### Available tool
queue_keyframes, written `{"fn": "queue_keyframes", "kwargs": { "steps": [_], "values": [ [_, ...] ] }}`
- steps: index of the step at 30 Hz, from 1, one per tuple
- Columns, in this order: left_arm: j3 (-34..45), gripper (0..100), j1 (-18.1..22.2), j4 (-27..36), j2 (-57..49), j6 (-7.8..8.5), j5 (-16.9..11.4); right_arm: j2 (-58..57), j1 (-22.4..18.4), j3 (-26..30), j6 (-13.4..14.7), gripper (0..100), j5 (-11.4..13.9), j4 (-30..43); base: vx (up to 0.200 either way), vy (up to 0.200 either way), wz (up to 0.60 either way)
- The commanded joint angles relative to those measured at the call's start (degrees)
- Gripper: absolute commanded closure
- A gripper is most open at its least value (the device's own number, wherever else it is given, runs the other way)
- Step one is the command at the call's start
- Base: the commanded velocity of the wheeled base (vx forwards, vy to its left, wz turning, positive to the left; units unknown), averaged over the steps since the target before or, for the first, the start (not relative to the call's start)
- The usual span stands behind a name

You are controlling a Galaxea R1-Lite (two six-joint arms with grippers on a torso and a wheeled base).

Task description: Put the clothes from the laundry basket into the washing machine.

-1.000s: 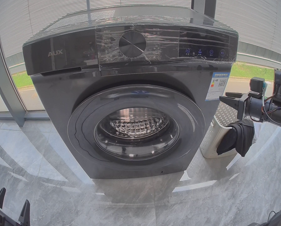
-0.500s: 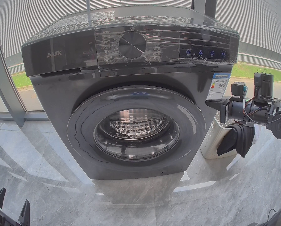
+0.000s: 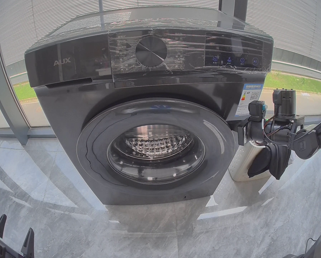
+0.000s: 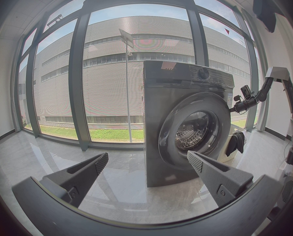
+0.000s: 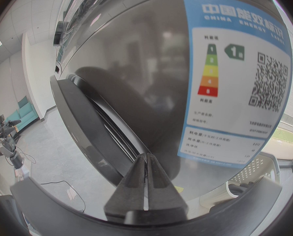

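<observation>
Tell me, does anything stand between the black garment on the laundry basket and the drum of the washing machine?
Yes. The round door is closed over the drum. The black garment hangs over the rim of the laundry basket, beside the washing machine. The right gripper, shut, sits at the door's right edge.

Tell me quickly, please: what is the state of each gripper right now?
Left gripper: open, holding nothing.
Right gripper: closed, nothing between its fingers, tips close to the edge of the washing machine door.
</observation>
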Motion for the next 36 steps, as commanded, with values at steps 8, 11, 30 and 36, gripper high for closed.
{"fn": "queue_keyframes", "kwargs": {
  "steps": [8, 11, 30, 36],
  "values": [
    [1.01, 0, 0.04, -0.11, -0.93, -0.01, 0.00, -0.67, 0.25, 1.71, -2.72, 100, 1.77, 0.06, -0.200, 0.000, 0.00],
    [1.01, 0, 0.04, -0.02, -0.93, -0.01, 0.00, -1.02, 0.34, 2.24, -4.22, 100, 2.65, 0.06, -0.067, 0.000, 0.00],
    [1.01, 0, 0.04, -0.02, -0.93, 0.07, -0.09, -5.77, 8.95, 7.78, -4.92, 100, 4.05, 0.06, -0.095, 0.000, 0.00],
    [1.01, 0, 0.04, -0.02, -0.93, 0.07, -0.09, -7.26, 12.03, 10.50, -5.01, 100, 4.14, 0.06, -0.100, 0.000, 0.00]
  ]
}}
